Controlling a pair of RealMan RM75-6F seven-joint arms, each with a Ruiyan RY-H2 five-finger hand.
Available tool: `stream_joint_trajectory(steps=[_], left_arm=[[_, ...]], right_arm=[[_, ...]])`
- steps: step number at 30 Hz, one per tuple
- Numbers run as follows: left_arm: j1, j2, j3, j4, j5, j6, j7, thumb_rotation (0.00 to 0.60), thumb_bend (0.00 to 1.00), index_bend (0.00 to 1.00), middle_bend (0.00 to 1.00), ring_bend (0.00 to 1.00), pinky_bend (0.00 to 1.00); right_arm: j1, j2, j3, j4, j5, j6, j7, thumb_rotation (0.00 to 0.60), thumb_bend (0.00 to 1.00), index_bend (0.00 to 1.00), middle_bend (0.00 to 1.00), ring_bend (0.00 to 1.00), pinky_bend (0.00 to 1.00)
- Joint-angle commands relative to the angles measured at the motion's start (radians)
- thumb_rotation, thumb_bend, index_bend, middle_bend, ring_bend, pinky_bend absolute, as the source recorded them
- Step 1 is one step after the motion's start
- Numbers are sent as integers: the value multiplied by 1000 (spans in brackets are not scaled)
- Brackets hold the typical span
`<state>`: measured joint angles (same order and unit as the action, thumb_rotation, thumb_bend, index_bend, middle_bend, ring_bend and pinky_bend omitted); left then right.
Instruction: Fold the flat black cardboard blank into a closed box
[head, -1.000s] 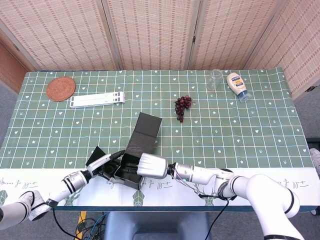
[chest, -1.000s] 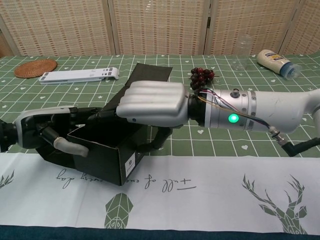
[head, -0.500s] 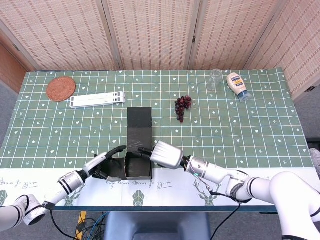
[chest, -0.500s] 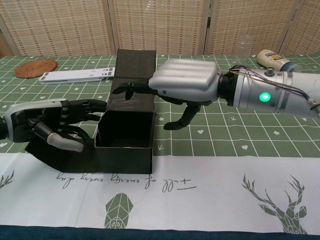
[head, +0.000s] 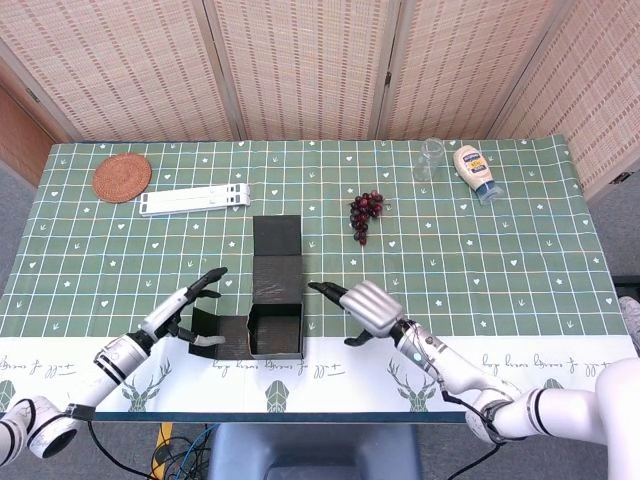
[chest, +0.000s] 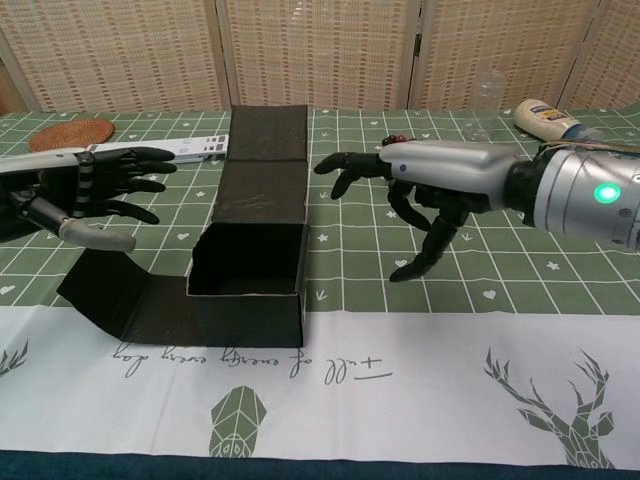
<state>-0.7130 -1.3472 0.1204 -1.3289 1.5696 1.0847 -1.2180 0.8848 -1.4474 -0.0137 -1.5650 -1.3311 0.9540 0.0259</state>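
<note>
The black cardboard box (head: 276, 331) (chest: 248, 290) stands near the table's front edge with its top open. Its lid panel (head: 277, 258) (chest: 262, 165) lies flat, stretched away toward the back. A side flap (head: 213, 334) (chest: 110, 295) lies flat to the left of the box. My left hand (head: 188, 304) (chest: 85, 190) hovers open above that flap, fingers spread, touching nothing. To the right of the box my right hand (head: 364, 309) (chest: 430, 190) is open too, fingers spread, apart from the cardboard.
A bunch of dark grapes (head: 365, 212) lies behind my right hand. Farther back are a glass (head: 431, 157) and a squeeze bottle (head: 475, 172) at the right, a white stand (head: 194, 199) and a woven coaster (head: 122, 176) at the left. A white runner (chest: 400, 400) covers the front edge.
Both hands have let go of the box and drawn away sideways, left hand leftward, right hand rightward. The box, earlier skewed, now sits square with its lid flat behind.
</note>
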Motion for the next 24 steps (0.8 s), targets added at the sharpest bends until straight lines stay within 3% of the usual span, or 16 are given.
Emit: stream_joint_trajectory(steps=[1,10,24], left_arm=[[7,9,-14,-10,-6,4,5,600,135,41,0,0,161],[19,21,-36,-27,6,8,9,600,135,36,0,0,154],[53,47,-45,-31,26,33,-41,600,135,31,0,0,153]], right_arm=[[-67,19,43,-133,217,-74,51,600,2,0,114,738,1000],[-93,-91,120,-161,433,-120,118,600,0,0,64,721,1000],[-95,-347,186,-20,513,-39,36,600,0,0,34,699,1000]])
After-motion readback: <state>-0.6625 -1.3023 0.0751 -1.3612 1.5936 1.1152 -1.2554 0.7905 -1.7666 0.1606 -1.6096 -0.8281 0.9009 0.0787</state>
